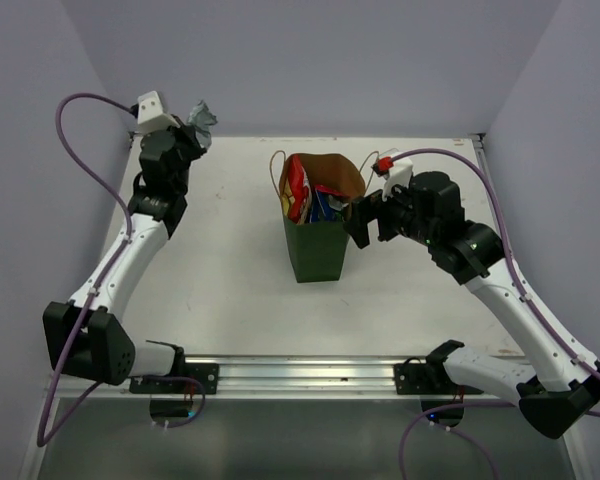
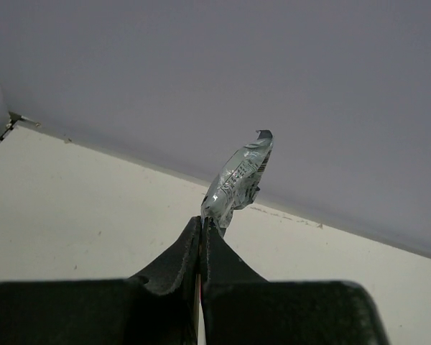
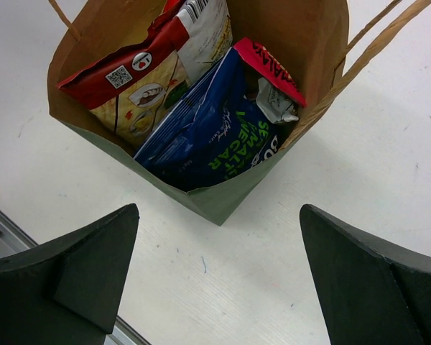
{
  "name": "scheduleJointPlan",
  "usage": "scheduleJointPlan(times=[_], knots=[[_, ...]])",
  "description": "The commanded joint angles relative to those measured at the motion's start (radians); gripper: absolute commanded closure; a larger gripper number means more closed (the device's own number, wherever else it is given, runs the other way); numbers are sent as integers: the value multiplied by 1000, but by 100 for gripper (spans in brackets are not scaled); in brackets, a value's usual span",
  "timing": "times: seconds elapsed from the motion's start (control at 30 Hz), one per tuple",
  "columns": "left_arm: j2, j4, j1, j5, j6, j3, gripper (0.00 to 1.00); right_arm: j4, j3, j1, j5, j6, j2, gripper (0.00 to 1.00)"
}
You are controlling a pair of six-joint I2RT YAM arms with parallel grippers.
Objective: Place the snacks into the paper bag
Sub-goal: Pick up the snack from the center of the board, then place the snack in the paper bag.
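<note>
At the far left corner of the table (image 1: 230, 270), the left gripper (image 2: 203, 224) pinches a silver-grey foil packet (image 2: 238, 176) by its edge, clear of the surface. Mid-table stands the green paper bag (image 1: 318, 252) (a red-and-white chip bag (image 3: 140, 86) and a blue packet (image 3: 201, 136) sit inside). Just right of it, the right gripper (image 3: 217, 210) hovers, jaws spread wide and empty.

Dark green paper bag (image 1: 317, 250) stands upright, mouth open. Inside: white-red-yellow chip bag (image 3: 140, 86) on edge, blue packet (image 3: 208, 136) pressed against it, pink packet (image 3: 269, 65) alongside. The silver-grey packet (image 2: 237, 180) is aloft, well left of the bag.
</note>
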State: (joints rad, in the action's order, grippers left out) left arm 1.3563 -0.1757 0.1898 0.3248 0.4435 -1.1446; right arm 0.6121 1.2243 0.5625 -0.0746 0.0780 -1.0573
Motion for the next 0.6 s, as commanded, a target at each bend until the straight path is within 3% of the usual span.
scheduleJointPlan(times=[0.0,0.57], knots=[[-75,87,-9,-93,-115,-98,100,-37,14,0,-25,-18,13,1],[-168,231,46,-483,-279,-351,100,-49,-2,-1,-47,-17,28,1]])
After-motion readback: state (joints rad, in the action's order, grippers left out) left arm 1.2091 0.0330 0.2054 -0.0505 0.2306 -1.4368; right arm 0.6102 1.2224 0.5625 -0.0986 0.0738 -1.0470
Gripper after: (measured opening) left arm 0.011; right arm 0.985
